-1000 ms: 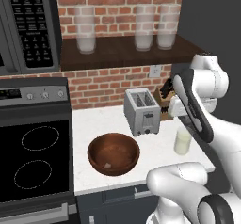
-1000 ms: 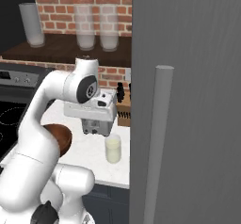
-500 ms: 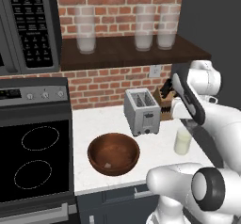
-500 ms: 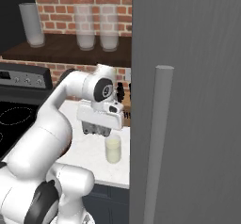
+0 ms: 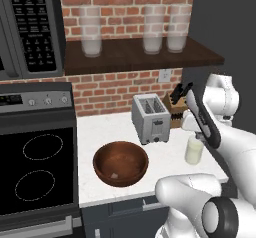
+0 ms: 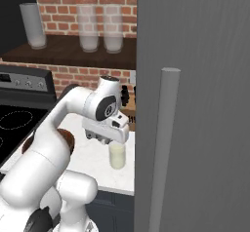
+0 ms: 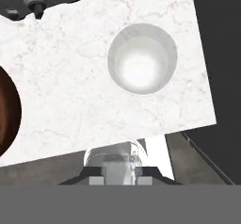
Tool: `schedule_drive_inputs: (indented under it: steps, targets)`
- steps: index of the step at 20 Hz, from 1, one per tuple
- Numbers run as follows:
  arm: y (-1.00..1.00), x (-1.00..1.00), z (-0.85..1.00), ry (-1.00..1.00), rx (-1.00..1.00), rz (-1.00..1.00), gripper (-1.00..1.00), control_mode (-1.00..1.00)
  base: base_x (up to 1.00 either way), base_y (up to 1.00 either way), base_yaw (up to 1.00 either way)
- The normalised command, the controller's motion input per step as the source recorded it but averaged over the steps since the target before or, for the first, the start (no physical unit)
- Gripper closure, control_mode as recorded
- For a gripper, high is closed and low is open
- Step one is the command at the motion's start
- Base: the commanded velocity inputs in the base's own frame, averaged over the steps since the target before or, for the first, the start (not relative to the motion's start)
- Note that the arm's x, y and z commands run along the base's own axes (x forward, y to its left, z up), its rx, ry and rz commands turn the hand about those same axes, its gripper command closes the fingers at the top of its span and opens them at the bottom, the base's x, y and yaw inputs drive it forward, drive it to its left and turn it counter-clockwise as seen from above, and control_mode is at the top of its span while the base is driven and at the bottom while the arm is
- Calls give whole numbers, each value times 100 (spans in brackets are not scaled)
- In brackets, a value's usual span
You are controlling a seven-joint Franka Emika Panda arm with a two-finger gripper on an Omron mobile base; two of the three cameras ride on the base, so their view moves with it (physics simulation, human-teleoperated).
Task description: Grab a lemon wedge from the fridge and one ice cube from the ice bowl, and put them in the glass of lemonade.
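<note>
The glass of lemonade stands on the white counter right of the toaster, close to the fridge side. In the hand view I look straight down into the glass, which holds only pale liquid. My gripper hovers just above and left of the glass; its tips are partly closed on a clear, pale ice cube, so it is holding it. The wooden ice bowl sits to the left with a tiny pale ice cube inside. The fridge is shut, its bar handle facing me. The lemon wedge is hidden.
A silver toaster stands behind the bowl, with a knife block to its right. The stove lies left of the counter. Frosted jars line the shelf above. The bowl's rim shows at the left of the hand view.
The arm has swung to the right: the hand has gone from in front of the toaster to just above the glass. Nothing on the counter has moved.
</note>
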Motion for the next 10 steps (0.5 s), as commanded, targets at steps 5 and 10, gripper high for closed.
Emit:
schedule_drive_inputs:
  steps: [5, 10]
  targets:
    - [-18, 34, 2, -1, -7, -10, 100, -100, 0, 0, 0]
    - [-23, 40, 2, 9, -4, -8, 100, -100, 0, 0, 0]
